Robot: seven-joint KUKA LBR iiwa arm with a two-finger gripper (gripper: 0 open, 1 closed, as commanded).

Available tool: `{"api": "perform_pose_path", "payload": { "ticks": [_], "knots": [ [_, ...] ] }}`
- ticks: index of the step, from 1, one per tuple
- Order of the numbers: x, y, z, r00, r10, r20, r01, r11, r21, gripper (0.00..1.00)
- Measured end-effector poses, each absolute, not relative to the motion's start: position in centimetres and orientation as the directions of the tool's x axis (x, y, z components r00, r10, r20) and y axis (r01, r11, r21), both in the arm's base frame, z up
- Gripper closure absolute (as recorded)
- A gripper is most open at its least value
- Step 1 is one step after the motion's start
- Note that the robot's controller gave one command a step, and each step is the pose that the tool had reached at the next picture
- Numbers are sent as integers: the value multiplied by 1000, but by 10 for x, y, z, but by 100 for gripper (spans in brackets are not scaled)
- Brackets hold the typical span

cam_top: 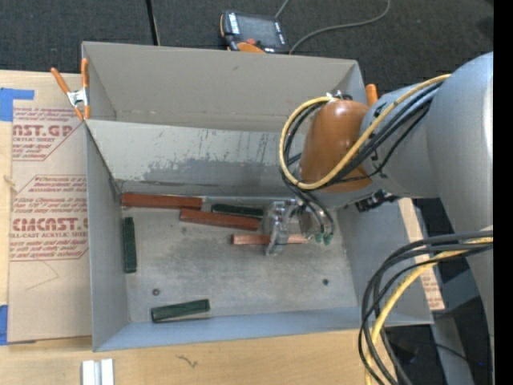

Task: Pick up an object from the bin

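My gripper [277, 237] is low over the bin floor, right of centre. It straddles a short light-brown bar [250, 239] that lies flat; the bar's ends stick out to the left and right of the fingers, which are closed against its sides. Just behind it lie a longer red-brown bar [212, 217] and a dark green bar [236, 210], both close to the gripper's left side.
A long red-brown bar [160, 201] lies along the foot of the back wall. One dark green bar [128, 245] lies by the left wall and another [180, 310] near the front wall. The arm with its orange cover and cables hangs over the bin's right side.
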State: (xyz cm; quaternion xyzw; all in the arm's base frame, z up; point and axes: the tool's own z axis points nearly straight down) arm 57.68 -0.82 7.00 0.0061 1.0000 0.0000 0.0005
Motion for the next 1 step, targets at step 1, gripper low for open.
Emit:
{"api": "perform_pose_path", "payload": {
  "ticks": [1],
  "knots": [
    [567,23,209,-954,-299,-9,-299,954,-1,100]
  ]
}}
